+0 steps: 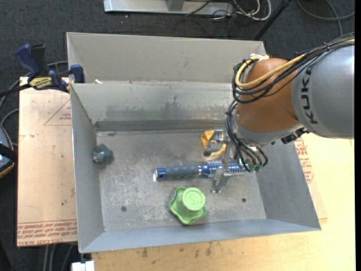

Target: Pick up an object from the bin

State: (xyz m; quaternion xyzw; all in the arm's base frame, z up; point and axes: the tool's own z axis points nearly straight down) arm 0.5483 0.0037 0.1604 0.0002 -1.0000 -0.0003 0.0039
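- Blue stick [180,172] lies flat near the middle of the bin [169,103] floor, running 9 to 3 o'clock. The hand [219,180] is over its 3 o'clock end; you cannot tell how wide it stands or whether it grips.
- Green lobed cap [187,205], at the stick's 6 o'clock, is near but apart: lift straight up.
- Yellow piece [211,137], at the hand's 12 o'clock, is close; don't drift toward it.
- Grey ball [102,155], at 9 o'clock, is well apart.

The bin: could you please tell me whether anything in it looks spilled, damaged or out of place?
Nothing stands out. A blue rod, a green cap, a grey lump and a yellow piece lie loose on the bin floor; the tool is at the rod's end nearest the arm.
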